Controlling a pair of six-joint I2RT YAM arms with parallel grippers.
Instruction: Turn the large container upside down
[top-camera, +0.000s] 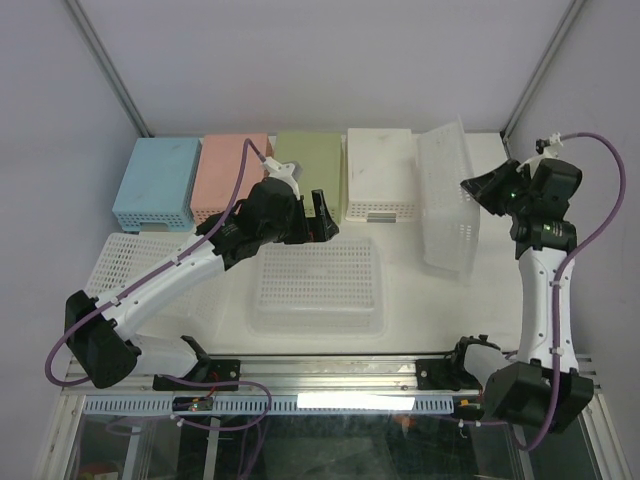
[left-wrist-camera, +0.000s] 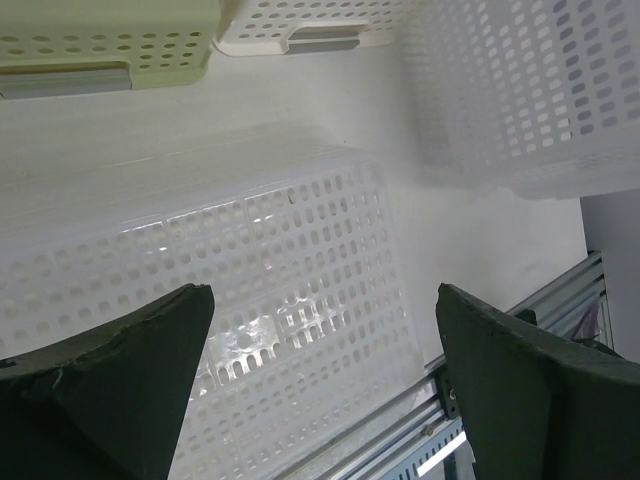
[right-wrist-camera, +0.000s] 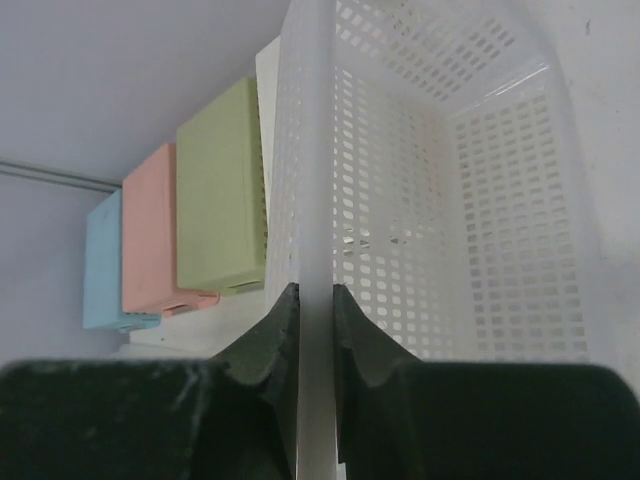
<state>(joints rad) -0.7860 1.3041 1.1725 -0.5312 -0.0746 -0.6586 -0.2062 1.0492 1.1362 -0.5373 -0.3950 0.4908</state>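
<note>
— The four at the back?
— Sky-blue box (top-camera: 155, 183), salmon-pink box (top-camera: 228, 172), olive-green box (top-camera: 310, 170), cream-white box (top-camera: 380, 172). The tops are plain and the sides have rows of small holes.
— And the large container (top-camera: 447, 205)?
— Translucent white, gridded all over with little oblong holes. The middle basket (top-camera: 318, 285) has the same look.
— The tools?
— Left tool (top-camera: 318, 222) and right tool (right-wrist-camera: 313, 300) are both matt black. The counter (top-camera: 410, 300) is white.

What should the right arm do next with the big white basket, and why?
Probably set the large container down standing on its short end, then open the grip to let it go. The right gripper is clamped on one mesh side wall, and the container stands tilted up on edge, not yet upside down.
</note>
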